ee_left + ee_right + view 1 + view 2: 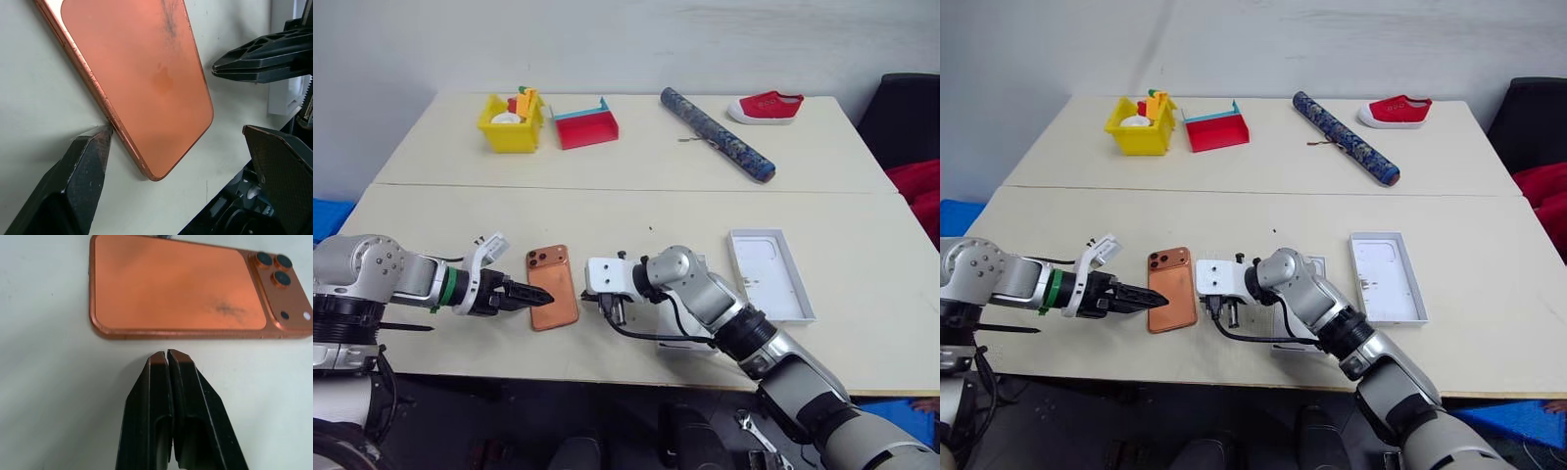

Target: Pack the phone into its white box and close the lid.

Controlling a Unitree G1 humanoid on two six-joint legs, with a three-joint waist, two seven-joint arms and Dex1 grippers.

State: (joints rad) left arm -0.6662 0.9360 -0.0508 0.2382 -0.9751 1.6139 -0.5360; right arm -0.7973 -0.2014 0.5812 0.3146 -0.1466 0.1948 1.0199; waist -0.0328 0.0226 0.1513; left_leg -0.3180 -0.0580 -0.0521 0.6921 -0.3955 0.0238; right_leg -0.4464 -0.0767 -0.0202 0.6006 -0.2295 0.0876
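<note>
The orange phone lies flat on the table, back up, its camera block at the far end. My left gripper is open above the phone's near corner. One finger hovers above the phone's left edge and the other stands off to its right. My right gripper is shut and empty, its tips just off the phone's right long edge; it is also in the left wrist view. The white box lies mostly hidden under my right forearm. The lid rests open side up further right.
At the back of the table stand a yellow bin of toys, a red tray, a patterned roll and a red shoe. The table's front edge runs just below the phone and both grippers.
</note>
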